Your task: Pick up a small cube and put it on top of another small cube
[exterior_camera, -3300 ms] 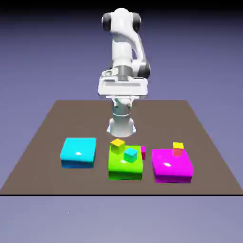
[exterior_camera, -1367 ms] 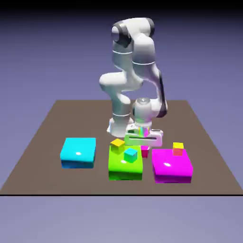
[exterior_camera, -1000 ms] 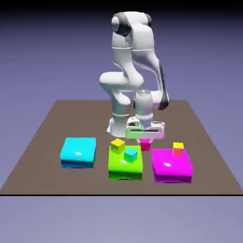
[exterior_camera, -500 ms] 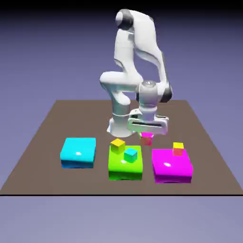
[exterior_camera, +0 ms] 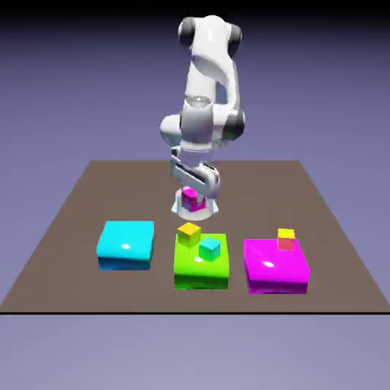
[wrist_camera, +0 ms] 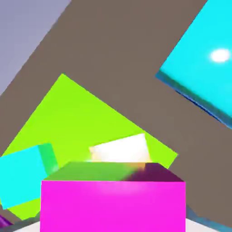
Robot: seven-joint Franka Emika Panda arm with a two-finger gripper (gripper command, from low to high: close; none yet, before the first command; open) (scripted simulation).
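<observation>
You see the brown table [exterior_camera: 84, 206] carrying the flat lime-green block [exterior_camera: 202, 266] with a small yellow cube [exterior_camera: 189, 231] and a small cyan cube [exterior_camera: 209, 247] on it. Above, clear of the table, your gripper [exterior_camera: 193, 201] clamps the tiny magenta-pink cube [exterior_camera: 193, 201] — big at the hand view's bottom edge [wrist_camera: 113, 204].

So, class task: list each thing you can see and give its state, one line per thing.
gripper: shut on the small magenta-pink cube, raised above the table.
small magenta-pink cube: held, off the table.
small yellow cube: resting on the green flat block.
small cyan cube: resting on the green flat block.
cyan flat block: bare, on the table.
large magenta block: carries one small cube, yellow on top with an orange-red side.
</observation>
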